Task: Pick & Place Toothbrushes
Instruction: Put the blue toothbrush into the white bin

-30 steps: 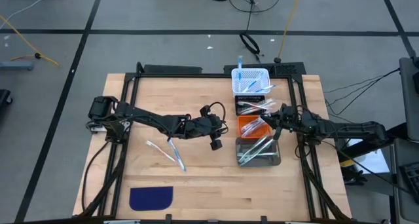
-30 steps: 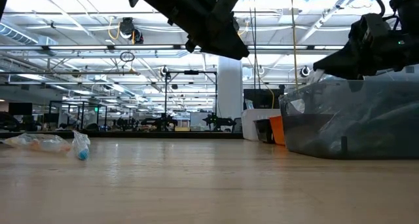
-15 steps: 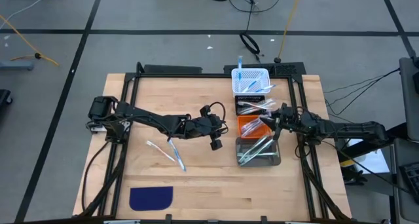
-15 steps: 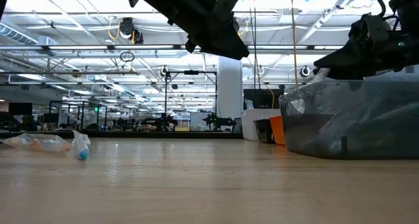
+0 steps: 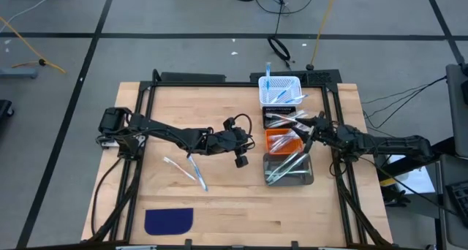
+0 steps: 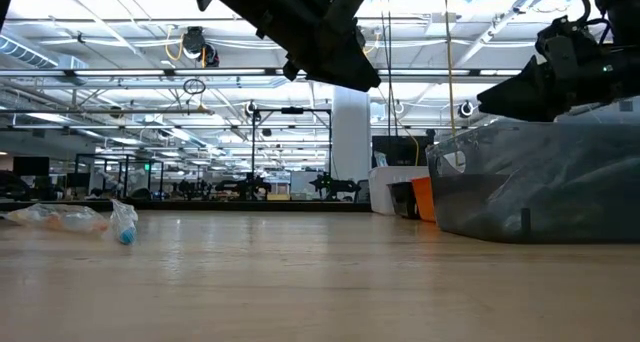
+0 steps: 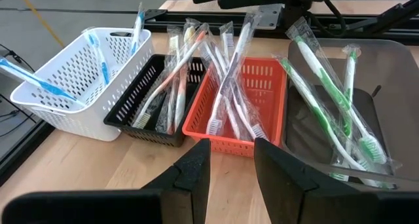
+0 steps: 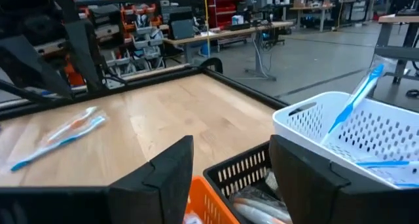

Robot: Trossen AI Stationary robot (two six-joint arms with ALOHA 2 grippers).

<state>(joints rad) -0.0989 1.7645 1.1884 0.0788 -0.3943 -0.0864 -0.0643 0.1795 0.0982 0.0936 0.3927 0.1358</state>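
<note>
The likeliest trouble is a poor pick at the two wrapped toothbrushes (image 5: 186, 169) lying loose on the pale wooden table (image 5: 219, 213), well apart from the bins: the thin, slick sticks touch at one end, so a pinch could lift both or let one slide out. A second risk sits over the bins, where long brushes poke above the rims and the right arm could snag one as it moves. The right gripper (image 5: 310, 133) hangs over the orange slotted plastic bin (image 5: 276, 137), its fingers (image 8: 167, 178) well apart and empty. The left gripper (image 5: 240, 152) hovers above bare table just left of the bins, its fingers (image 7: 196, 168) partly open and also empty. Other toothbrushes fill the white perforated basket (image 5: 280, 82), the black slotted bin (image 5: 300, 115) and the grey smooth tub (image 5: 305, 179).
</note>
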